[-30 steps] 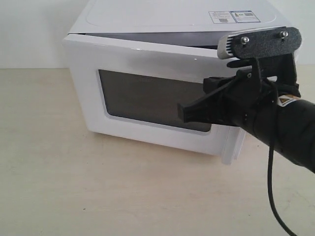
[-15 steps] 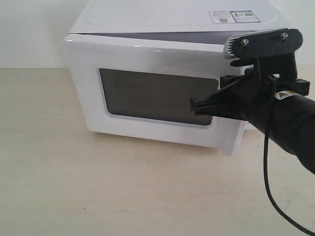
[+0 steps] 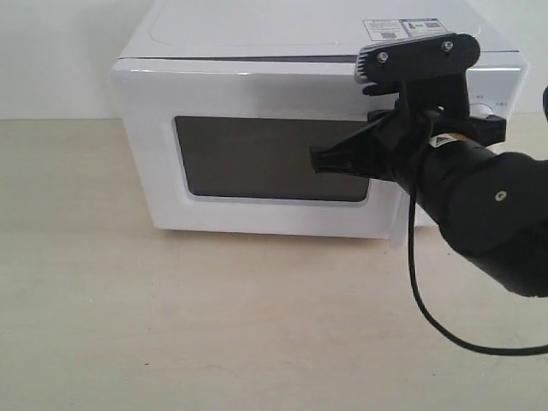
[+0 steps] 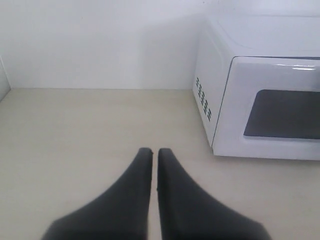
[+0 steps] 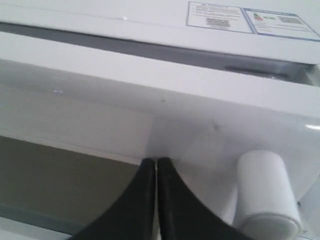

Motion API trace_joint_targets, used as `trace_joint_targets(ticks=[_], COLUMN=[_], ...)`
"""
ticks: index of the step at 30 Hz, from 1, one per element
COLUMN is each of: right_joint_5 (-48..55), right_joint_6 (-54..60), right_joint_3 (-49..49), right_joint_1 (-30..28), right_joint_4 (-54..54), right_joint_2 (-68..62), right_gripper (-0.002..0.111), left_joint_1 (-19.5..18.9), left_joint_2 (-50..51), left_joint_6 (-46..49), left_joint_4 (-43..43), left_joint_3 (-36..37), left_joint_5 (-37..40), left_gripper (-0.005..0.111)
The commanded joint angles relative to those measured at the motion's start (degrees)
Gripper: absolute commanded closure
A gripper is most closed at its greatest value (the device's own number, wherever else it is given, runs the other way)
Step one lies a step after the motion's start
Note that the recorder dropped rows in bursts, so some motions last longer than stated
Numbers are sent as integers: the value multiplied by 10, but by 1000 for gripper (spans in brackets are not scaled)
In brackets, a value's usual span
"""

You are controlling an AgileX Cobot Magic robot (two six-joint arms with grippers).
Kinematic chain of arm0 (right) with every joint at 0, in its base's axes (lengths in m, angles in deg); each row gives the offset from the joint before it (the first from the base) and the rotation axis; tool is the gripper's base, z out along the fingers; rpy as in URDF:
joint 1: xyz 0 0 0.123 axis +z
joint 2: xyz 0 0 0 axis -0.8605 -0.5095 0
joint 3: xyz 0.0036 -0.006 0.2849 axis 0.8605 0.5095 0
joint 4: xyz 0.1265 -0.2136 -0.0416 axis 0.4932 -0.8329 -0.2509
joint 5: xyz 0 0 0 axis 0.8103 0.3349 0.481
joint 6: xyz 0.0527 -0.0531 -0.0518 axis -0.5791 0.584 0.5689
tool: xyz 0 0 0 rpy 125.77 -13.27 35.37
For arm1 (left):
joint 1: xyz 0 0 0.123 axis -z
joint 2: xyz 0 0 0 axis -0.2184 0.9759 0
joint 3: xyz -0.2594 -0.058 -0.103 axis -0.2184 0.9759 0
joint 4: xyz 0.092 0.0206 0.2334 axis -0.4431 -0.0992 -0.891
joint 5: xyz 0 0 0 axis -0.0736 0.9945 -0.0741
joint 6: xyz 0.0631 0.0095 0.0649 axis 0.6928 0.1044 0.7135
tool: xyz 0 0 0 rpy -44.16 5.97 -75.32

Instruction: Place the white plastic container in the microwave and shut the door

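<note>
Here, boxy glossy microwave (image 3: 257, 34), left fingers (image 4: 132, 205) closed, right fingers (image 5: 137, 200) closed against smooth door (image 3: 257, 94)

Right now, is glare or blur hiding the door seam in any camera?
Exterior view: even light, sharp, the door shows only a faint sheen along its top edge. Right wrist view: close and soft, the handle blurred, seam readable. Left wrist view: left gripper out of focus, the microwave clear.
</note>
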Motion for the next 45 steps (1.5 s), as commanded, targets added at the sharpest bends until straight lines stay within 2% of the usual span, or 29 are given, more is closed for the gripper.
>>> trace_joint_targets(ticks=[1, 7, 24, 29, 32, 34, 39, 45], right_joint_5=[2, 9, 24, 90, 95, 75, -14, -59], right_joint_6=[5, 2, 9, 18, 61, 128, 304, 309], right_joint_3=[-4, -4, -44, -44, -44, -44, -43, 16], right_joint_1=[-34, -48, -48, -44, -20, 8, 110, 242], right_joint_4=[2, -35, -25, -22, 31, 99, 289, 299], right_joint_2=[-2, -2, -2, 0, 11, 26, 71, 131], right_gripper=[108, 108, 108, 108, 108, 108, 108, 108], left_joint_1=[-2, -2, -2, -2, -2, -2, -2, -2], left_joint_2=[0, 0, 0, 0, 0, 0, 0, 0], left_joint_6=[0, 0, 0, 0, 0, 0, 0, 0], left_joint_4=[-12, -20, -20, -20, -20, -20, -20, -20], left_joint_3=[4, 8, 8, 8, 8, 8, 8, 8], left_joint_5=[5, 1, -3, -3, -3, -3, -3, -3], left_gripper=[102, 102, 102, 102, 102, 102, 102, 102])
